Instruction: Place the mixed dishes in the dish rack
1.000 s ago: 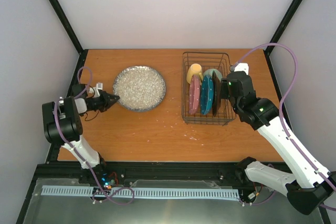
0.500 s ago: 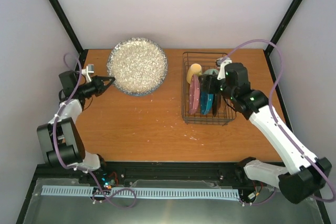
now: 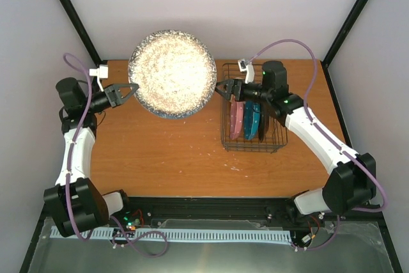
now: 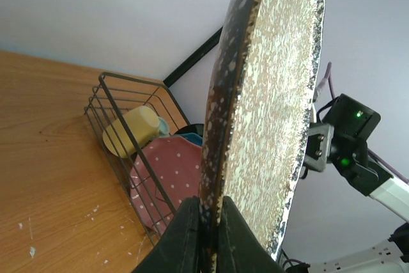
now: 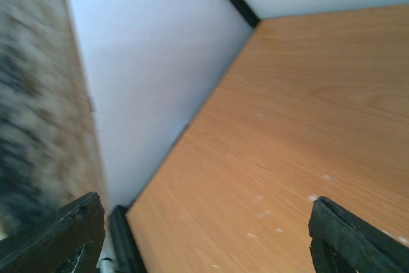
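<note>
My left gripper is shut on the rim of the grey speckled plate and holds it high above the table, left of the dish rack. In the left wrist view the fingers pinch the plate edge-on. The rack holds the yellow mug and the pink dotted plate. The top view shows the pink plate, teal plate and dark-rimmed plate standing upright. My right gripper is open above the rack's left edge, facing the speckled plate. The mint bowl is hidden.
The wooden table has small white crumbs near the rack's front. White walls and black frame posts close in the back and sides. My right arm reaches over the rack.
My left arm has lifted the speckled plate off the table and raised it toward the rack. My right gripper has swung from the rack's right side up and left, toward the plate.
</note>
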`<state>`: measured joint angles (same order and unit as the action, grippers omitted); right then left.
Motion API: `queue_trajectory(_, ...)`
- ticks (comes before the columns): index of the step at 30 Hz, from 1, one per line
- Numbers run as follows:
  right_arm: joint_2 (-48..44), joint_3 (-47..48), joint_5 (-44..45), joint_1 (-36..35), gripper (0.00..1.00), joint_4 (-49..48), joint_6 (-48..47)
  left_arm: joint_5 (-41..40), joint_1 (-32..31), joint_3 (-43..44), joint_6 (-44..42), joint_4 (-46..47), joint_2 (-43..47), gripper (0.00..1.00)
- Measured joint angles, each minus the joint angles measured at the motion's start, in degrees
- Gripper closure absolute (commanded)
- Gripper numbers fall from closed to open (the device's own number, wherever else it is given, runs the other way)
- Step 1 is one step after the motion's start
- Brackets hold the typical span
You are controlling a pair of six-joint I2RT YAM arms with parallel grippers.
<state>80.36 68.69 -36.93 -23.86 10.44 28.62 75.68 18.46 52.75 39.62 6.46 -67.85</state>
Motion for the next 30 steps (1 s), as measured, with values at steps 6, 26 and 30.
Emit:
queue_trajectory(6,0.39,-0.26,-7.43,0.55,0.15,-9.79,6.4,1.36,-0.13,-1.18,0.15,-0.42,0.76,0.99)
queue_trajectory(26,-3.19,-2.45,-9.18,2.4,0.16,-8.9,6.75,2.25,-0.2,2.19,-1.25,-1.33,-0.81,0.99)
queue_trajectory(30,-7.74,-3.8,-9.16,4.48,0.15,-7.17,4.96,0.31,-0.2,5.31,-1.9,-1.6,-2.58,0.99)
